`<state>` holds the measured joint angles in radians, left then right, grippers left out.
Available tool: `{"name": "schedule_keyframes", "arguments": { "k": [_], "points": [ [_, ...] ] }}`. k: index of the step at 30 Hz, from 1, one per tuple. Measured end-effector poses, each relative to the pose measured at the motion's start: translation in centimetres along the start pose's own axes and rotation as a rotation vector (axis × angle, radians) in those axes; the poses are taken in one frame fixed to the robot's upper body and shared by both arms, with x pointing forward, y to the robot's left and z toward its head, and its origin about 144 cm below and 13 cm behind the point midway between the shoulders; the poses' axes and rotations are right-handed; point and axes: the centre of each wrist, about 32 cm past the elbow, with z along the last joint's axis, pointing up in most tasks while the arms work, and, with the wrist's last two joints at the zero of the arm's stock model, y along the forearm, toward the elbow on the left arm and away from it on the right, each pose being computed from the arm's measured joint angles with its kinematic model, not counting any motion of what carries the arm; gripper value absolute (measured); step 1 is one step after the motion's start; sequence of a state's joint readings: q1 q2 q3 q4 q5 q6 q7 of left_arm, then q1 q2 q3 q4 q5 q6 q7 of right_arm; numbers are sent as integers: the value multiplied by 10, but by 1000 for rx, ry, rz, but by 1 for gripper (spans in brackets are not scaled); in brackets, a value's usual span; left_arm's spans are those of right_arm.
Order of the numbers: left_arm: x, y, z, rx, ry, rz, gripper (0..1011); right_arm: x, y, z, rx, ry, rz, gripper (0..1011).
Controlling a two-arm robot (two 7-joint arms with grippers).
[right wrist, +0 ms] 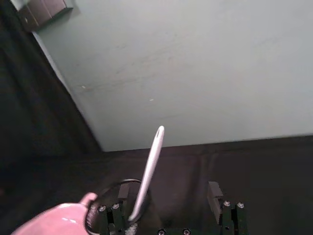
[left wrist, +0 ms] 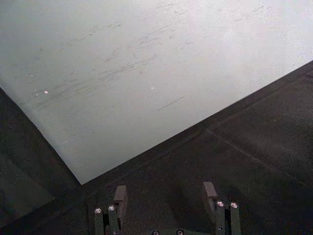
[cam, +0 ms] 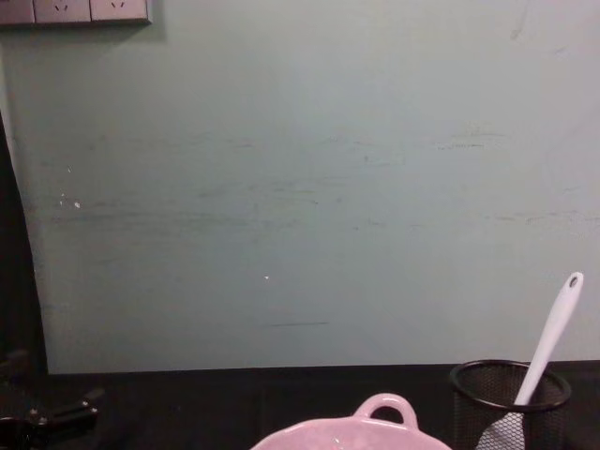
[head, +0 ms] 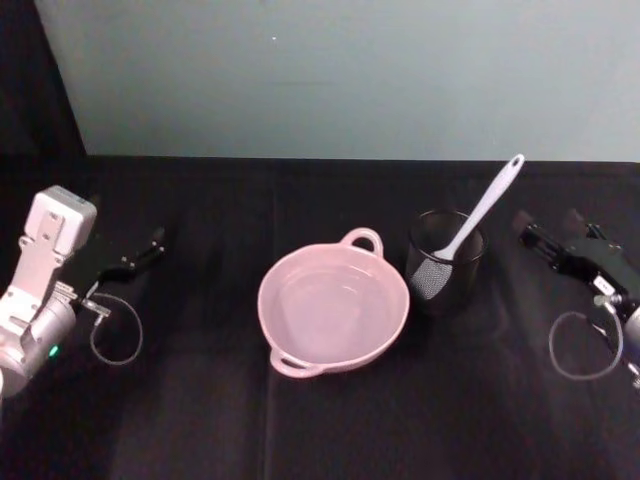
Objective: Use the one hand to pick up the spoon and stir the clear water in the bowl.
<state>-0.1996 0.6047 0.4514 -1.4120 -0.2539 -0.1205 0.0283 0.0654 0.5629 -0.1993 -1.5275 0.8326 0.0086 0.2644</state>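
The spoon is standing tilted in the black mesh cup, just right of the pink bowl. My right claw is sitting right of the bowl, past the cup, wide open and holding nothing. My left claw is sitting far left of the bowl, open and empty too.

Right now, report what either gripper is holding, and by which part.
Nothing is held. The left gripper and right gripper are both open and empty; the spoon stands untouched in the black mesh cup, handle up.
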Motion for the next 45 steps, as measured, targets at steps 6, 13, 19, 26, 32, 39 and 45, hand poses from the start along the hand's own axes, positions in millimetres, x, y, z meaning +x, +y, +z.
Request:
{"name": "schedule_keyframes", "arguments": {
  "k": [6,13,19,26,32,39,45],
  "points": [
    [0,0,0,0,0,0,1011,12,25,4,-25,208,66,1004],
    [0,0,0,0,0,0,1011,19,49,5,-7,357,124,1004],
    [0,0,0,0,0,0,1011,22,62,2,5,383,150,1004],
    [0,0,0,0,0,0,1011,22,67,0,30,363,156,948],
    [0,0,0,0,0,0,1011,23,67,2,40,361,163,788],
    [0,0,0,0,0,0,1011,26,65,3,43,376,172,575],
    [0,0,0,0,0,0,1011,28,64,1,37,387,170,369]
  ]
}}
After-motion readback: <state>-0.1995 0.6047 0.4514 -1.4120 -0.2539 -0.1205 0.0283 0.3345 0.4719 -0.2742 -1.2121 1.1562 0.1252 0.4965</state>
